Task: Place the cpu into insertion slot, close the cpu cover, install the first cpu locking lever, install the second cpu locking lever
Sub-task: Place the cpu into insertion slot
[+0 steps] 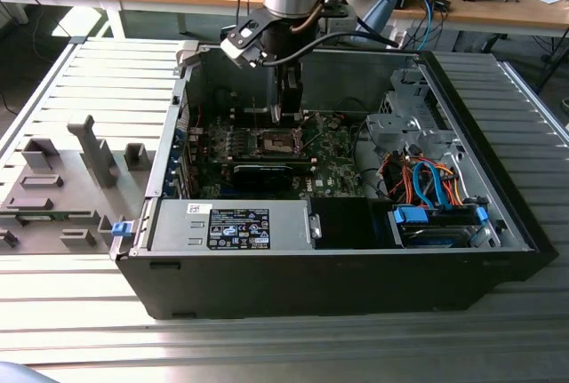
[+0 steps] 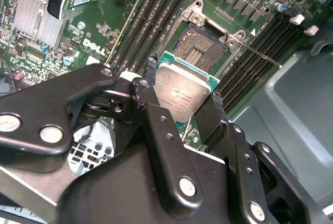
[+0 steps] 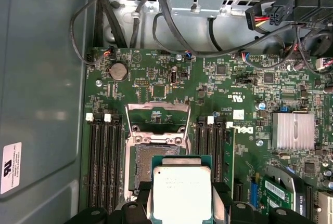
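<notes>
My pincer (image 2: 182, 95) is drawn in narrow and holds the cpu (image 2: 184, 86). Its black fingers (image 2: 210, 115) press on two opposite edges of the flat chip, and the dull silver top faces the cameras in both wrist views. The chip hangs in my grip above the green circuit board (image 3: 156, 73) and, as I judge it, is not yet seated. Just beyond it lies the insertion slot (image 2: 200, 52), a dark square socket with a silvery rim. It is bare, so its fine contact field shows, and in the first wrist view the chip overlaps the near edge of the socket (image 3: 141, 164). Past the socket, the cpu cover (image 3: 156, 106) stands swung open on its hinge, a thin silvery frame with the green board showing through its window. A thin metal rod, which I take for a locking lever (image 2: 263, 57), sticks out free from one socket corner and is not latched. Rows of long black memory slots (image 3: 104, 161) run on either side of the socket. In the exterior view my pincer (image 1: 286, 106) reaches down into the open black computer case (image 1: 356, 267), over the middle of the board. I judge the work to be early in its first step: the chip is carried to the socket but not placed, while the cover and both levers are undone.
</notes>
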Tool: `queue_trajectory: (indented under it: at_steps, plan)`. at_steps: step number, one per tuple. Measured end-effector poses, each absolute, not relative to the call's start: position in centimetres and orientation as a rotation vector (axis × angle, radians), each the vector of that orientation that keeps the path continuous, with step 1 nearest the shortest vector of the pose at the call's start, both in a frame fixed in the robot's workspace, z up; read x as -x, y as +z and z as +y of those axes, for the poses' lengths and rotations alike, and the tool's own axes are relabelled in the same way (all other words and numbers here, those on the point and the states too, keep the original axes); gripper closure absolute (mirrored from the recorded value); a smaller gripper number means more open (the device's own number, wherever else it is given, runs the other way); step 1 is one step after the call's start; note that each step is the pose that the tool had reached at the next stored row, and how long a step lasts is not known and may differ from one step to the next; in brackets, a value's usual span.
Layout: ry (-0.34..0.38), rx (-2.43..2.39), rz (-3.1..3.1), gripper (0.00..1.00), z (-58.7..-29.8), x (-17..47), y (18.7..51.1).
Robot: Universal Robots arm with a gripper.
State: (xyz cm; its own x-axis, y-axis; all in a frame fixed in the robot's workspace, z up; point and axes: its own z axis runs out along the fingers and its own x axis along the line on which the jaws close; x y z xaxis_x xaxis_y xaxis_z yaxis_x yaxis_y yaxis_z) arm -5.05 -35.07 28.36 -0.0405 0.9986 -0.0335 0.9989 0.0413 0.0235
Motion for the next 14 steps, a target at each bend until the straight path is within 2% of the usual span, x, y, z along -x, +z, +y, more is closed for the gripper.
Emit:
queue_trajectory:
  at_steps: [14]
  plan:
    - [-0.010, -2.147, 2.237, 0.46, -35.07, 5.05, 28.07]
